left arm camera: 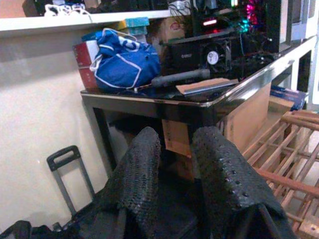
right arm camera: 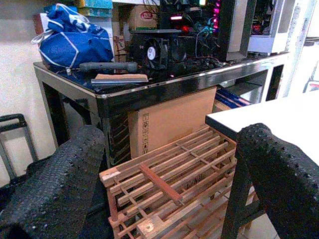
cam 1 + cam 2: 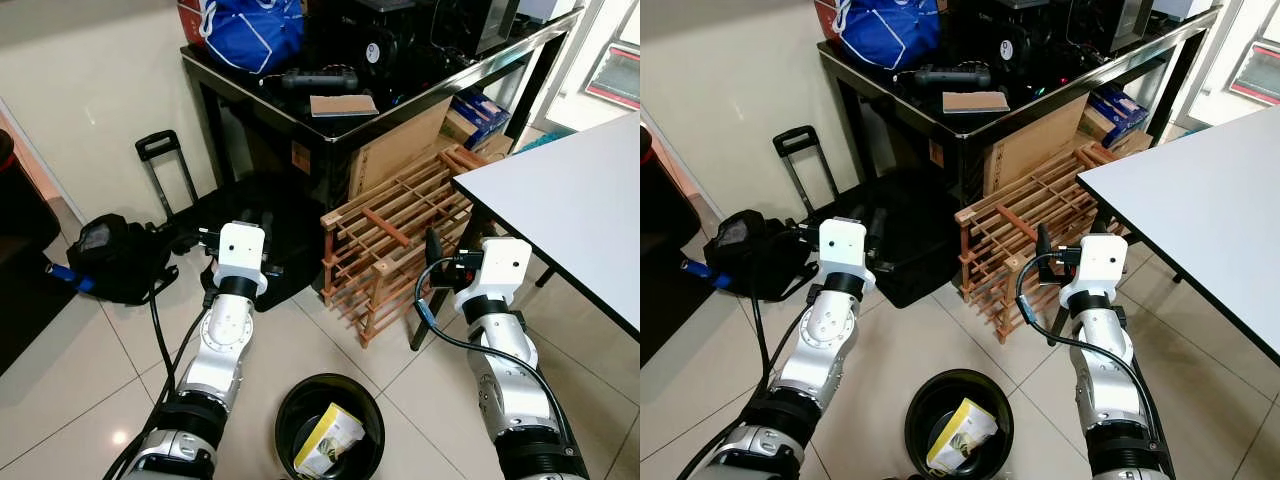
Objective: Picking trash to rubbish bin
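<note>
At the bottom centre of the left eye view, a yellow-and-white piece of trash [image 3: 328,438] is seen lying inside the black rubbish bin [image 3: 296,402] on the tiled floor. The left tool [image 1: 174,164] is held nearly closed and empty; the right tool [image 2: 164,174] is spread wide, grasping nothing. Only the right is raised toward the wooden rack [image 3: 395,240], so a forward step could knock it or tip the bin.
</note>
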Tool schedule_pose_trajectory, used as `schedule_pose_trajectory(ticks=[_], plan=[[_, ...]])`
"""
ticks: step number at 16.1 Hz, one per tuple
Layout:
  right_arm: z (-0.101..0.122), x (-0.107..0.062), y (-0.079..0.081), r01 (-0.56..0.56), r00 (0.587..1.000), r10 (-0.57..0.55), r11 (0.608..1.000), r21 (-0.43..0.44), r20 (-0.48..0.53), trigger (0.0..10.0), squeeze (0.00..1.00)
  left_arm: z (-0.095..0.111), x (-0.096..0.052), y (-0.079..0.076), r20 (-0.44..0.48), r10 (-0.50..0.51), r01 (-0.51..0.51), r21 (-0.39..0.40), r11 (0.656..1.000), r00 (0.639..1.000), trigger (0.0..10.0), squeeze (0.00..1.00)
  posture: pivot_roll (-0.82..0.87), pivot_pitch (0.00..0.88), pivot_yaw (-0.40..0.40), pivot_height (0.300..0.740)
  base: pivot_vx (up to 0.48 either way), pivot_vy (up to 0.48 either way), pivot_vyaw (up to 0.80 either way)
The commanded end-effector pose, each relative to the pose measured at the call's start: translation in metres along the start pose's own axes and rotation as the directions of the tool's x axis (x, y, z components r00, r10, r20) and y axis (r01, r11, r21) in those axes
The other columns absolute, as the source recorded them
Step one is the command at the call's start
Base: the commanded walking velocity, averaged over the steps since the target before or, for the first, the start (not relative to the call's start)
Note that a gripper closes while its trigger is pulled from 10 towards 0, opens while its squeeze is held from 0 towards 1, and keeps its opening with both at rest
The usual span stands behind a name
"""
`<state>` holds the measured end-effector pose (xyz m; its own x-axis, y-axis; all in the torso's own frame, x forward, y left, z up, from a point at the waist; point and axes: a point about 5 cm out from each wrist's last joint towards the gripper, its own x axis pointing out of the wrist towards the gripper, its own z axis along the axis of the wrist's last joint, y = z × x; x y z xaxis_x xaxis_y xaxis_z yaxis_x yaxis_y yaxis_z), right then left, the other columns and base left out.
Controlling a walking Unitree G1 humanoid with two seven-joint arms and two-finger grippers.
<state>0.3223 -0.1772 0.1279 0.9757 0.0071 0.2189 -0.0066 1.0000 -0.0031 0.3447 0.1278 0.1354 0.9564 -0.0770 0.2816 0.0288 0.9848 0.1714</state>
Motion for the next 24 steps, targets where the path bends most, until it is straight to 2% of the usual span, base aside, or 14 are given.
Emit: schedule_pose_trajectory(ticks=[1, 8, 16, 24], plan=[[-0.0016, -0.0009, -0.0042, 0.023, 1.000, -0.023, 1.000, 0.001, -0.008, 10.0, 0.00, -0.0016, 0.0002, 0.0028, -0.014, 0.015, -0.015, 0.013, 1.000, 1.000, 10.0, 0.00, -0.07, 0.098, 0.062, 0.740, 0.000, 0.000, 0.00], [-0.0026, 0.0040, -0.0066, 0.041, 0.999, -0.041, 0.999, 0.000, -0.032, 10.0, 0.00, 0.0010, 0.0056, 0.0063, -0.016, 0.025, -0.024, 0.005, 1.000, 1.000, 10.0, 0.00, -0.07, 0.082, 0.061, 0.740, 0.000, 0.000, 0.00], [-0.0053, 0.0062, -0.0061, 0.046, 0.998, -0.046, 0.999, -0.008, -0.049, 10.0, 0.00, -0.0012, 0.0060, 0.0059, -0.030, 0.017, -0.017, 0.002, 1.000, 0.999, 10.0, 0.00, -0.08, 0.050, 0.067, 0.740, 0.000, 0.000, -0.79], [-0.0072, 0.0050, -0.0047, 0.031, 0.998, -0.032, 0.999, -0.013, -0.062, 10.0, 0.00, -0.0052, 0.0043, 0.0040, -0.052, 0.007, -0.007, -0.001, 1.000, 0.999, 10.0, 0.00, -0.08, 0.072, 0.060, 0.740, 0.000, 0.000, -0.79]])
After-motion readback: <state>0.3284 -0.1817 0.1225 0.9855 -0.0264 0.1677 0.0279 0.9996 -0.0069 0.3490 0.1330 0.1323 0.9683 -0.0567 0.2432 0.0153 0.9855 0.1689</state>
